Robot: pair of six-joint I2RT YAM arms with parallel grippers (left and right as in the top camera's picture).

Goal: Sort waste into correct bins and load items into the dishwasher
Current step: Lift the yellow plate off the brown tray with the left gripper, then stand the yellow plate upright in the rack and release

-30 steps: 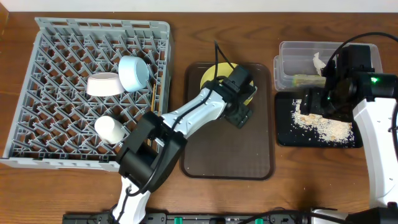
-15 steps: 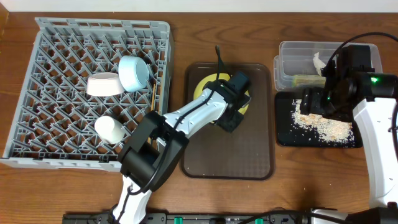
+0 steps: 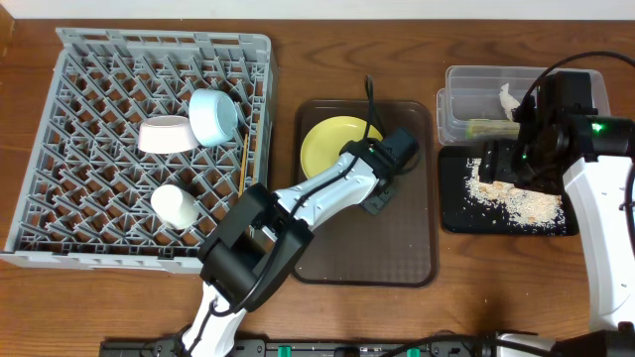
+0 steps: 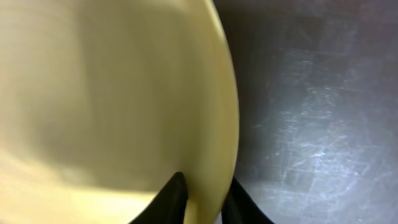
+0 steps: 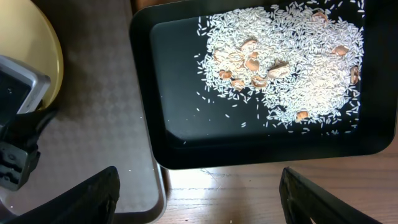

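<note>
The yellow plate (image 3: 332,147) lies on the brown serving tray (image 3: 367,243). My left gripper (image 3: 369,177) is shut on its right rim. In the left wrist view the two black fingertips (image 4: 177,196) pinch the plate's edge (image 4: 217,124). My right gripper (image 3: 501,164) hangs open and empty above the left end of the black tray (image 3: 556,224), which holds rice crumbs (image 3: 511,200). The clear tub (image 3: 458,99) holds the white tissue (image 3: 509,99) and the wrapper (image 3: 491,126). The grey dishwasher rack (image 3: 99,59) carries the white bowl (image 3: 164,134), blue bowl (image 3: 211,117), white cup (image 3: 174,205) and chopsticks (image 3: 243,167).
In the right wrist view the crumbs (image 5: 280,68) cover the black tray's (image 5: 180,143) far half. A strip of bare wooden table (image 5: 249,193) lies below it, beside the brown tray's corner (image 5: 106,124). The left arm stretches across the brown tray from the front left.
My left gripper has closed on the plate's rim, and its arm has swung down and to the right, uncovering most of the plate. The right arm has not moved.
</note>
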